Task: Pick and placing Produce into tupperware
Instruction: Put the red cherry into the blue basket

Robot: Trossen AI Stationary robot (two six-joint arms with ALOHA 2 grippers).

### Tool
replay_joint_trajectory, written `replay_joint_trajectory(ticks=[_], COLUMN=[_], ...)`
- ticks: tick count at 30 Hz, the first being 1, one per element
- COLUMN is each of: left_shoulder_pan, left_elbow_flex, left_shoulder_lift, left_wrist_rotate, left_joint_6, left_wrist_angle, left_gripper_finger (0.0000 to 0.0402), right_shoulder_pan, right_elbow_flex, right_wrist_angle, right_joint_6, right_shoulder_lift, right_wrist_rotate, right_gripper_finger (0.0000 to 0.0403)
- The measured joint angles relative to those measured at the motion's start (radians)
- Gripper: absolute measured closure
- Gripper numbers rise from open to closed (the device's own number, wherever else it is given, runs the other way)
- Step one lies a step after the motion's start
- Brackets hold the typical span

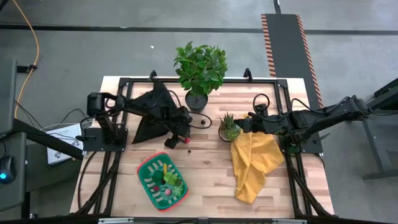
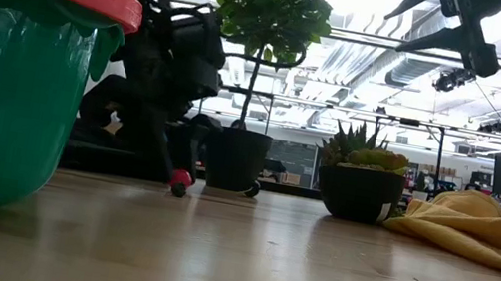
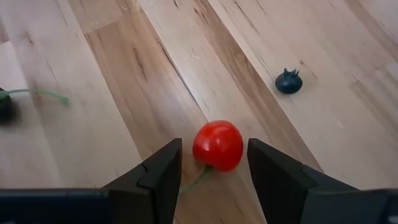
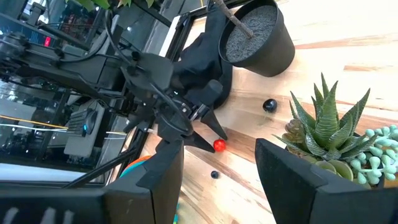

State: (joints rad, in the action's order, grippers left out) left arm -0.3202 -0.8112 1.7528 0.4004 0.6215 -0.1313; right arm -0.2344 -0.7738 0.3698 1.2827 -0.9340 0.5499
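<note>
The red cherry (image 3: pixel 217 145) sits on the worktop near its middle, right between the left gripper (image 3: pixel 211 165)'s jaws, which are apart and not yet squeezing. The right gripper (image 4: pixel 219 163) waits open, farther away by the spiky plant (image 1: pixel 229 126).

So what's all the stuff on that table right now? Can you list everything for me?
red cherry: one, red with a green stem, on the wood between the left gripper's fingers
small dark balls: at least two, dark, loose on the wood near the cherry
tupperware: one, green with a red rim, front of the table, produce already inside
leafy potted plant: one, green in a black pot, back edge
spiky potted plant: one, green, table middle
black cloth: one, back left
yellow cloth: one, right side
left gripper: open, fingers either side of the cherry
right gripper: open, empty, above the table near the spiky plant
</note>
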Motion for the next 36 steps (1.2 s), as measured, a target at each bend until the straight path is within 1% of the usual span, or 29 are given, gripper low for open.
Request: replay_joint_trajectory(ticks=[7, 14, 19, 29, 36], left_shoulder_pan=[0.000, 0.000, 0.000, 0.000, 0.000], left_elbow_flex=[0.000, 0.000, 0.000, 0.000, 0.000], left_shoulder_lift=[0.008, 0.008, 0.008, 0.008, 0.007], left_wrist_rotate=[0.000, 0.005, 0.006, 0.009, 0.011], left_joint_6=[-0.001, -0.001, 0.000, 0.001, 0.000], left_wrist_angle=[0.006, 0.005, 0.002, 0.002, 0.002], left_gripper_finger=[0.0228, 0.0237, 0.0248, 0.0287, 0.0289], right_shoulder_pan=[0.000, 0.000, 0.000, 0.000, 0.000], right_elbow_flex=[0.000, 0.000, 0.000, 0.000, 0.000], right_wrist_angle=[0.000, 0.000, 0.007, 0.007, 0.007], right_joint_6=[0.000, 0.000, 0.000, 0.000, 0.000], right_shoulder_lift=[0.000, 0.000, 0.000, 0.000, 0.000], right_wrist_rotate=[0.000, 0.000, 0.000, 0.000, 0.000], right_gripper_finger=[0.0212, 0.0212, 0.0212, 0.0212, 0.0212])
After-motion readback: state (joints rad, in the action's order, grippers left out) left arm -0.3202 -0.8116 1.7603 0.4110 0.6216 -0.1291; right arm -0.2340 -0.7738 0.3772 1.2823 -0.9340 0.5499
